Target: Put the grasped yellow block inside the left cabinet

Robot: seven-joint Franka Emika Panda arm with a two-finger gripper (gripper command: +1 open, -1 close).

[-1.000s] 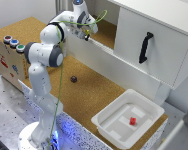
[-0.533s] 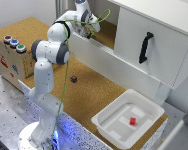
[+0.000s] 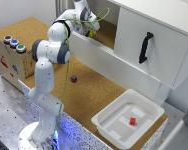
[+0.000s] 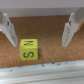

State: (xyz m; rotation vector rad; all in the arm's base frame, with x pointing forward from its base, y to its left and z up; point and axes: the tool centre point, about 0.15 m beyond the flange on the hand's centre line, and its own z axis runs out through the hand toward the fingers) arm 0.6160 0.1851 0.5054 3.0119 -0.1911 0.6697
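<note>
In the wrist view the yellow block point(image 4: 28, 50), a small cube with dark letters, lies on the cork floor of the left cabinet point(image 4: 50, 27). It sits close to one of my fingers point(image 4: 9, 30) and is not pinched. My gripper point(image 4: 39, 44) is open, its fingers spread wide above the block. In the exterior view my gripper point(image 3: 91, 31) hangs at the open front of the left cabinet point(image 3: 110, 34), with a yellow speck, the yellow block point(image 3: 92, 34), just under it.
A white door with a black handle point(image 3: 145, 47) closes the compartment at the exterior view's right. A white tray point(image 3: 109, 125) holds a small red block point(image 3: 133, 120). A dark maroon lump point(image 3: 73, 78) lies on the cork table. A box with coloured buttons point(image 3: 14, 45) stands at the left.
The gripper has shifted slightly further into the cabinet opening. The tray, the red block and the maroon lump have not moved.
</note>
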